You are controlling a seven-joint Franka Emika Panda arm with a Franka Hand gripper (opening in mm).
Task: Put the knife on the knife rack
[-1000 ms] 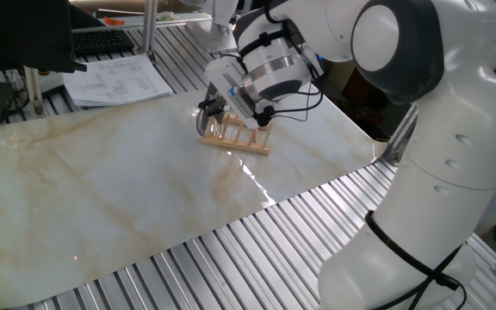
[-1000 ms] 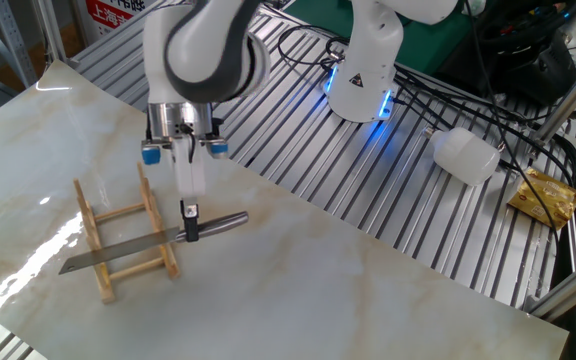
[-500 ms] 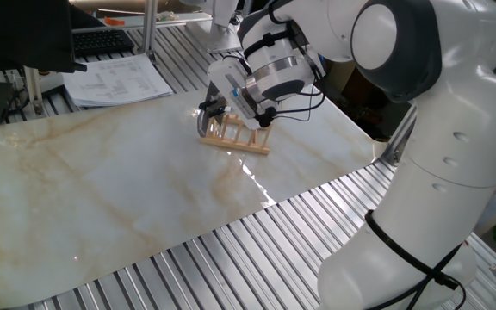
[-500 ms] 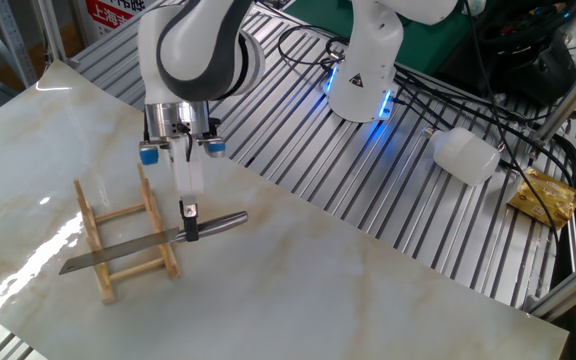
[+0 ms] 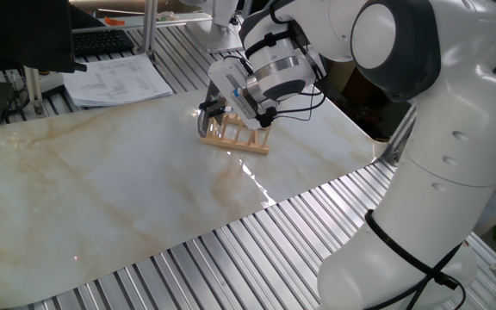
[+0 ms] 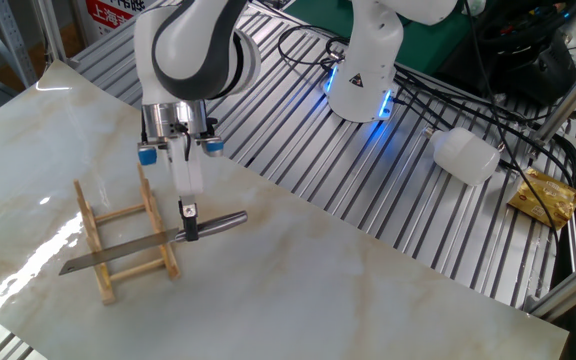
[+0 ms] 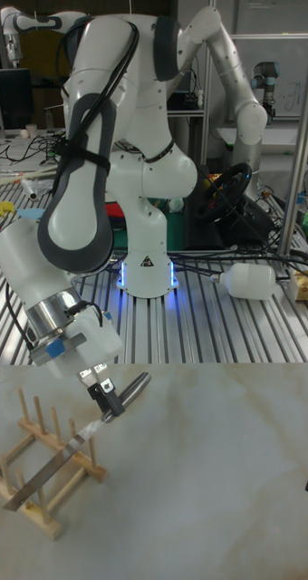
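The knife (image 6: 118, 250) is grey metal, lying at a slant across the light-wood knife rack (image 6: 103, 275), its blade between the upright pegs and its shiny handle (image 6: 223, 221) sticking out to the right. My gripper (image 6: 189, 224) comes down from above and its slim black fingers are shut on the knife where blade meets handle. In the tall fixed view the gripper (image 7: 106, 400) pinches the same spot, with the knife (image 7: 54, 458) resting on the knife rack (image 7: 45, 471). From the opposite side, the knife rack (image 5: 237, 138) is partly hidden behind the gripper (image 5: 213, 110).
The rack stands on a marble slab (image 6: 318, 290) laid over a slatted metal table. A white cylinder (image 6: 465, 155), a gold packet (image 6: 546, 195), cables and the arm's base (image 6: 363, 75) lie behind. Papers (image 5: 114, 79) and a keyboard (image 5: 102, 39) sit past the slab's far edge.
The wrist above the fingers has shifted slightly to the left. The fingertips, the knife and the rack stay where they were.
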